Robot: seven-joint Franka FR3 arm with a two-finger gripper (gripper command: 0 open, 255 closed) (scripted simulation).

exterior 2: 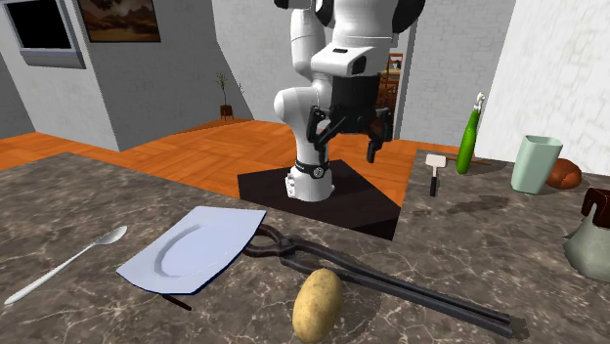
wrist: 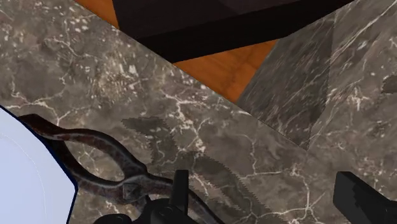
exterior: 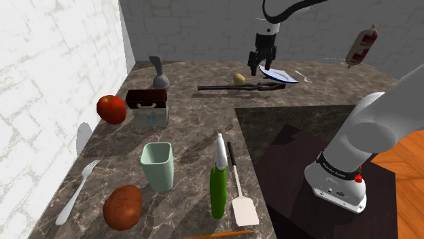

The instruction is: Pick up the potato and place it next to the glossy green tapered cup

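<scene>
The small yellowish potato (exterior: pixel 238 78) (exterior 2: pixel 318 303) lies at the far end of the marble counter, touching the dark iron tongs (exterior: pixel 234 87) (exterior 2: pixel 391 283) (wrist: pixel 95 153). My black gripper (exterior: pixel 261 70) (exterior 2: pixel 347 147) (wrist: pixel 267 203) hangs open in the air above the counter, just to the shoulder view's right of the potato, holding nothing. Its fingers (wrist: pixel 181 191) stand wide apart over bare marble beside the tongs' looped handle. The pale green tapered cup (exterior: pixel 157 165) (exterior 2: pixel 535 163) stands upright at the near end of the counter in the shoulder view, far from the potato.
A white-blue plate (exterior: pixel 280 75) (exterior 2: pixel 193 249) (wrist: pixel 25 178) and a spoon (exterior 2: pixel 64 262) lie by the tongs. Around the cup are a brown rounded lump (exterior: pixel 123 206), fork (exterior: pixel 76 192), green bottle (exterior: pixel 218 180), spatula (exterior: pixel 241 197), apple (exterior: pixel 111 108) and small box (exterior: pixel 146 107). A sausage (exterior: pixel 361 45) floats at the right.
</scene>
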